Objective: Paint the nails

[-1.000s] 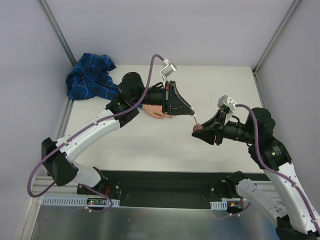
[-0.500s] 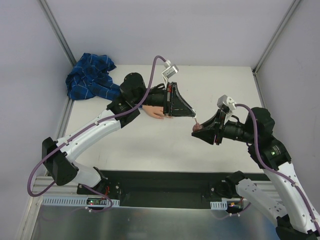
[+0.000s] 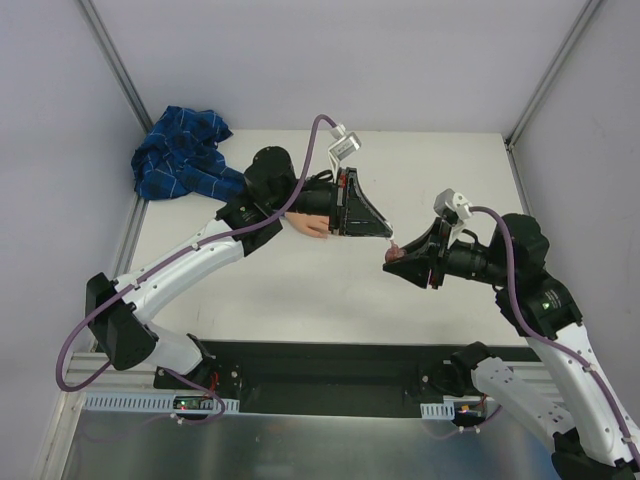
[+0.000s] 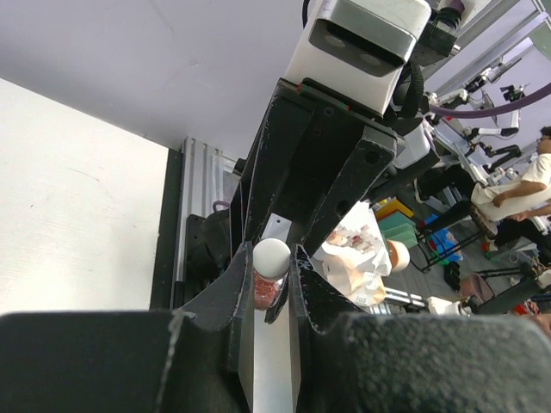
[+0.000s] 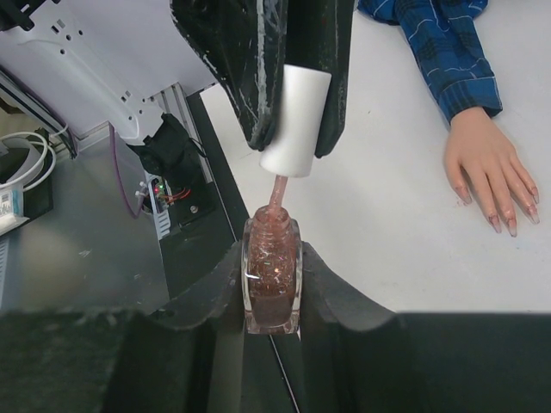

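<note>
Nails (image 5: 498,224): small pinkish tips on pale fake hand (image 5: 484,163), palm down, flat on white table (image 5: 387,172)

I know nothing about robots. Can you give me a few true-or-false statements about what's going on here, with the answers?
1. The right gripper holds the polish bottle. True.
2. The left gripper grips a white cap. True.
3. The brush is touching the nails of the fake hand. False: its stem sits at the bottle's neck, away from the hand.
4. The hand's sleeve is red. False: it is blue plaid.
</note>
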`<act>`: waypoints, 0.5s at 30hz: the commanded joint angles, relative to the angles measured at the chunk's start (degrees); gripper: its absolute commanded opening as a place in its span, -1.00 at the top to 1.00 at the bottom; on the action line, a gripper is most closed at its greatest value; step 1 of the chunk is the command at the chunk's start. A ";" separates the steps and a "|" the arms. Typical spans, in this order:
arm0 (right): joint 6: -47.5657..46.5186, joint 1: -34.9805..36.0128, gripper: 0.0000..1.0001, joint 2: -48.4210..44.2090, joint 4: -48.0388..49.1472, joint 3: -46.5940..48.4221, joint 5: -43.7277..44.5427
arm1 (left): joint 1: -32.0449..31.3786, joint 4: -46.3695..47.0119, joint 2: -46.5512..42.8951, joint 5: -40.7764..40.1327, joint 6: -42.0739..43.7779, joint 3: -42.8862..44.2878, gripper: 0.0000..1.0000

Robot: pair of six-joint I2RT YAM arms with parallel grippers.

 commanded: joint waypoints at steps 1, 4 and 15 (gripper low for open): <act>-0.19 0.25 1.00 0.22 2.47 3.03 -0.22 | -0.54 -0.50 -0.55 0.13 2.35 2.35 1.00; 0.25 0.42 1.00 0.40 3.09 3.11 -0.48 | -0.89 -1.47 -0.29 0.04 2.97 2.70 1.00; 1.65 0.69 0.99 1.80 4.05 5.39 1.45 | -1.77 -5.95 -0.02 -0.13 6.84 2.44 1.00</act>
